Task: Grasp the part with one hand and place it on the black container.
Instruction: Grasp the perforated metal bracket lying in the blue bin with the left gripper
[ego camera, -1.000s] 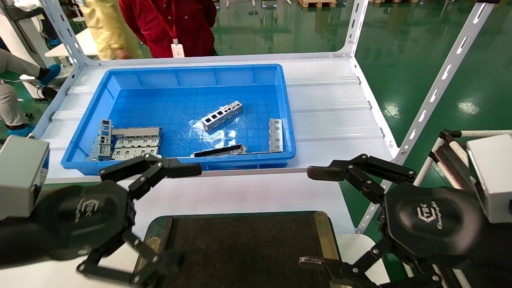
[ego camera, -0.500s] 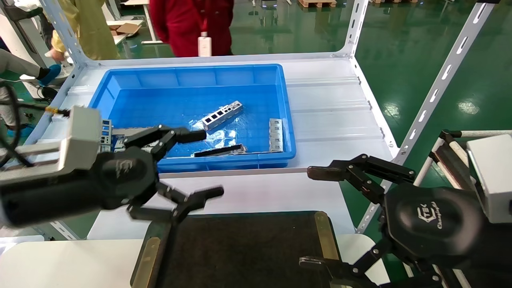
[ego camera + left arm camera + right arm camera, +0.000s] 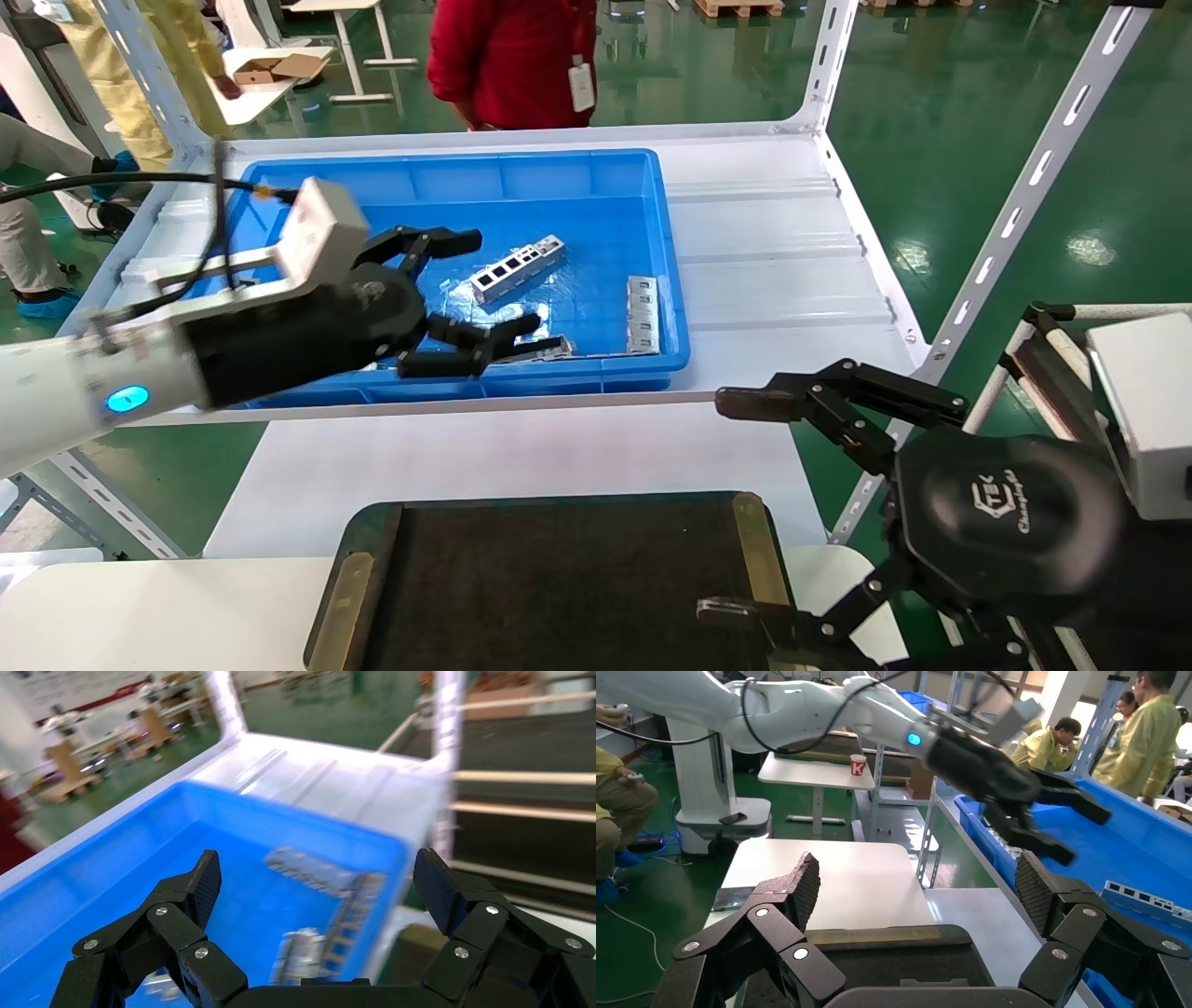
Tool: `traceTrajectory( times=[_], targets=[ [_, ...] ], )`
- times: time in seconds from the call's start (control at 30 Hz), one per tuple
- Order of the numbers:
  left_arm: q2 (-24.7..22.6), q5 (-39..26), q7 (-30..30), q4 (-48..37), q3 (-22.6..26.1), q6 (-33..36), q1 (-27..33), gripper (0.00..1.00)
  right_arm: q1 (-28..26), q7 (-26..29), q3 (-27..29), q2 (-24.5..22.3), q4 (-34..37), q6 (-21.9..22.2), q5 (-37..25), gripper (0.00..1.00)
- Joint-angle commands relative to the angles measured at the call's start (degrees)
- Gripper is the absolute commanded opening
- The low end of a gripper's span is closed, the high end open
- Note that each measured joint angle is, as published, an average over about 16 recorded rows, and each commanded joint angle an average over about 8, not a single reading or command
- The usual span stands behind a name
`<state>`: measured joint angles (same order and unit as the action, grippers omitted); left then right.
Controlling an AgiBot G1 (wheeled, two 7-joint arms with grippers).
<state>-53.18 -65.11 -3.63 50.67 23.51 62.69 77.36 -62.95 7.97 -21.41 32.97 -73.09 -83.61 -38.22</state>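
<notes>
the left tool [image 3: 484,284] has swung down from the tabletop's near edge into the blue bin [image 3: 605,172], fingers spread, beside the part [image 3: 517,268]; grasp pending, black container [image 3: 559,596] bare, right tool [image 3: 736,503] parked open.

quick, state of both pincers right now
Left pincer: open, empty, over the blue bin near the part.
Right pincer: open, empty, parked beside the black container.

part [image 3: 517,268] in bin [image 3: 596,172], container [image 3: 559,578] in front, nearer the robot
</notes>
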Motion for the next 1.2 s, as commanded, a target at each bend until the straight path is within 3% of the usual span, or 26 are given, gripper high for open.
traceTrajectory(
  times=[0.03,0.6,1.07,1.13,1.2],
  targets=[
    [-1.9,-1.9,0.7,-2.8,0.7,-2.0,1.5,1.0,0.0,0.0,0.0,0.0,0.0,0.0,0.0,1.0],
    [-17.6,-6.9,13.2,-33.9,1.4,-17.5,13.7,1.0,0.0,0.0,0.0,0.0,0.0,0.0,0.0,1.0],
    [-23.2,-5.6,20.6,-45.9,0.0,-25.4,16.4,1.0,0.0,0.0,0.0,0.0,0.0,0.0,0.0,1.0],
    [-23.4,-5.5,21.0,-46.7,0.0,-25.8,16.5,0.87,0.0,0.0,0.0,0.0,0.0,0.0,0.0,1.0],
    [-23.6,-5.4,21.2,-47.3,0.0,-26.1,16.6,0.62,0.0,0.0,0.0,0.0,0.0,0.0,0.0,0.8]
  ],
)
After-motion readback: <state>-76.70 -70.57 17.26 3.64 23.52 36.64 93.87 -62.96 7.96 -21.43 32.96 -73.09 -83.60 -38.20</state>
